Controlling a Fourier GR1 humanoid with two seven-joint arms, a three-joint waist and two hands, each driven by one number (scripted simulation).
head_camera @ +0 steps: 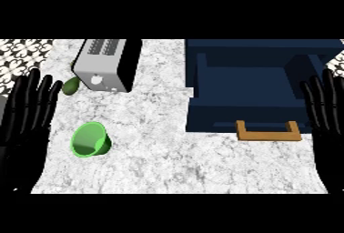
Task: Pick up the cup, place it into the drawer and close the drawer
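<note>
A green cup [90, 139] lies tipped on its side on the marble counter [168, 159], at the left, its mouth facing me. A dark blue drawer [249, 86] stands pulled open at the upper right, with a wooden handle [266, 132] on its front. Nothing shows inside the drawer. My left hand [27, 109] rests open at the left edge, fingers up, a little left of the cup and not touching it. At the right edge, beside the drawer, my right hand [324, 107] also rests open with fingers up.
A silver toaster [104, 66] stands at the back left of the counter. A small dark green object [70, 85] lies next to its left side. Patterned tiles [23, 52] show beyond the counter's left edge.
</note>
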